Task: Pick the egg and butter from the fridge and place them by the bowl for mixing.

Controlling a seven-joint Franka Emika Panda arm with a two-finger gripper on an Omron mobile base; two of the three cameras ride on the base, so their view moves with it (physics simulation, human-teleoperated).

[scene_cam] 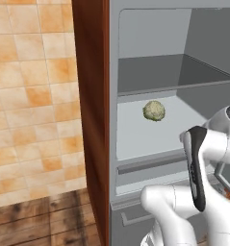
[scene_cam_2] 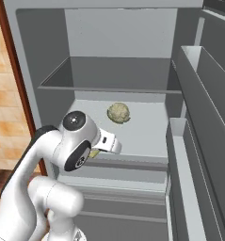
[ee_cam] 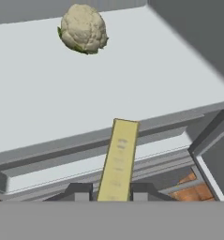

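My gripper (ee_cam: 112, 192) is shut on the butter (ee_cam: 119, 159), a pale-yellow stick that rises from between the two dark fingertips (ee_cam: 80, 191). It is held just in front of the edge of the fridge's (scene_cam_2: 52, 103) middle shelf (ee_cam: 132, 84). A sliver of the butter (scene_cam_2: 94, 153) peeks out under the wrist in the right base view. The egg and the bowl are out of view.
A greenish-white cauliflower-like lump (ee_cam: 84, 29) (scene_cam: 154, 110) (scene_cam_2: 118, 113) lies at the back of the same shelf. The open door with its racks (scene_cam_2: 198, 94) stands close on the right. A brown wooden panel (scene_cam: 92, 96) flanks the fridge on the left.
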